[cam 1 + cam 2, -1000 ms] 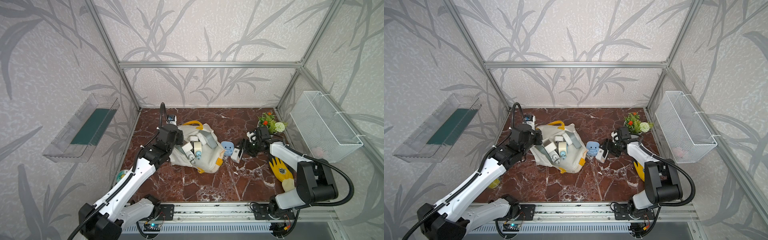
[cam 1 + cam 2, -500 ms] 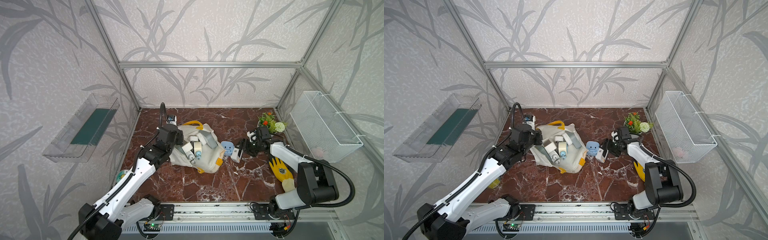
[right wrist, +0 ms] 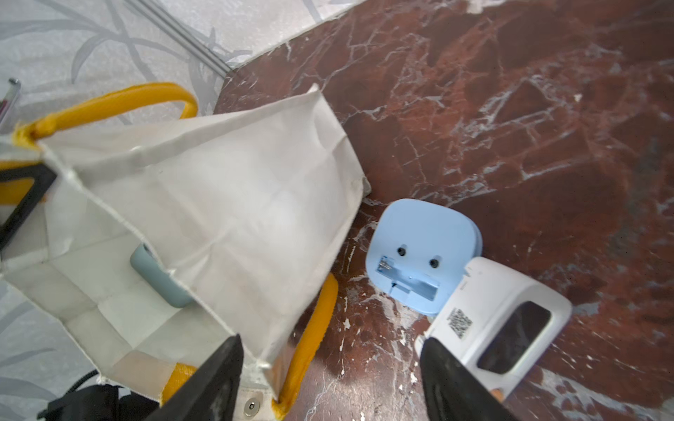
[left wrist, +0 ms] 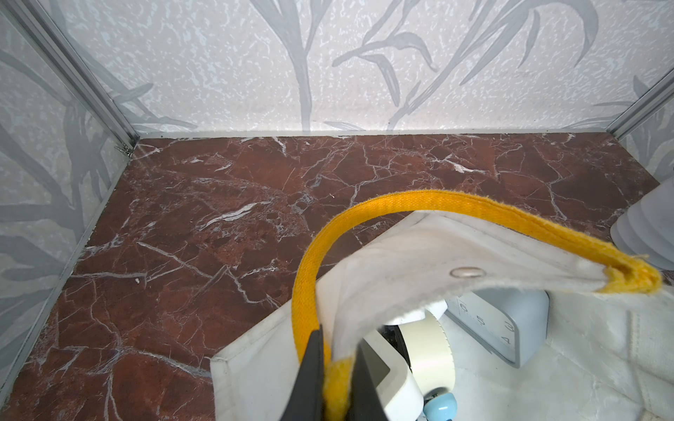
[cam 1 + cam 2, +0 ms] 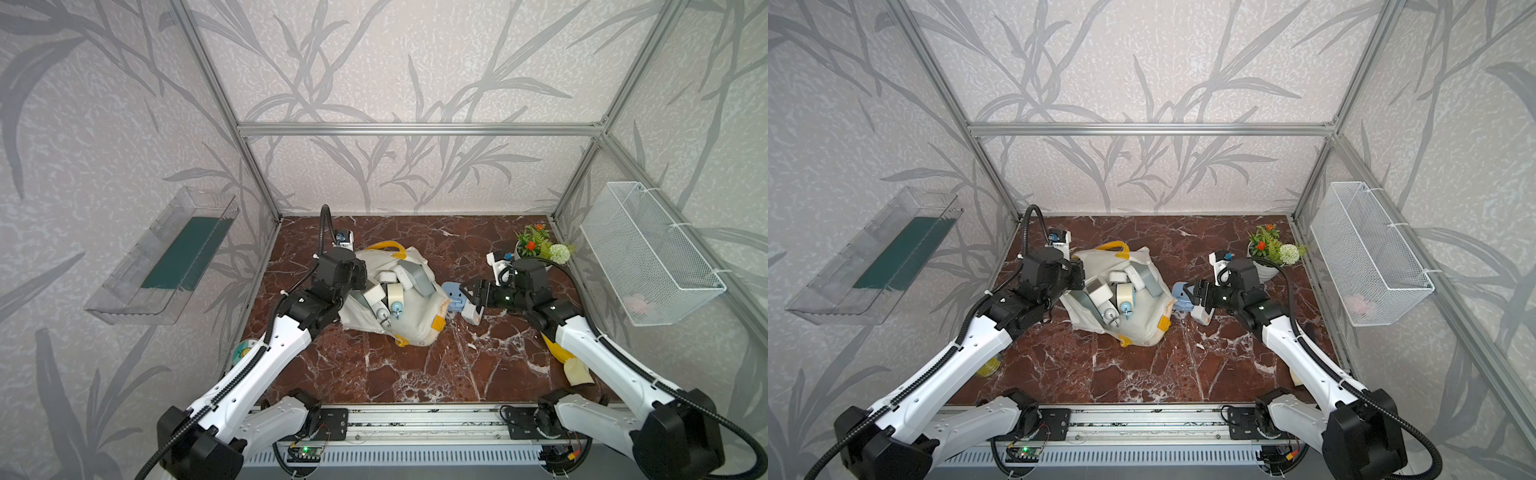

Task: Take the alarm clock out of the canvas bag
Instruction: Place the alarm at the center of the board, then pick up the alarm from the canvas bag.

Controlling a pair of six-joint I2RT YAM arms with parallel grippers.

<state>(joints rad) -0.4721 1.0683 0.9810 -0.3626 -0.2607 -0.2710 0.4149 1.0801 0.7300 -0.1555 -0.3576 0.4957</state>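
The canvas bag [image 5: 415, 320] [image 5: 1142, 322] lies slumped mid-table with its mouth up. Several alarm clocks sit inside: a cream round one [image 4: 426, 350] with blue bells and a pale square one [image 4: 503, 328]. My left gripper [image 4: 337, 350] [image 5: 362, 283] is shut on the bag's yellow handle at the rim. A blue clock [image 3: 419, 251] [image 5: 453, 294] and a white clock [image 3: 503, 320] [image 5: 473, 313] lie on the table just right of the bag. My right gripper [image 3: 330, 342] [image 5: 471, 297] hovers open beside them, with the bag's corner [image 3: 226, 189] below its jaws.
A potted plant [image 5: 540, 247] stands at the back right. A yellow glove [image 5: 569, 361] lies under the right arm. A wire basket [image 5: 648, 253] hangs on the right wall and a clear tray [image 5: 166, 257] on the left wall. A small round object [image 5: 245, 351] sits at the left edge.
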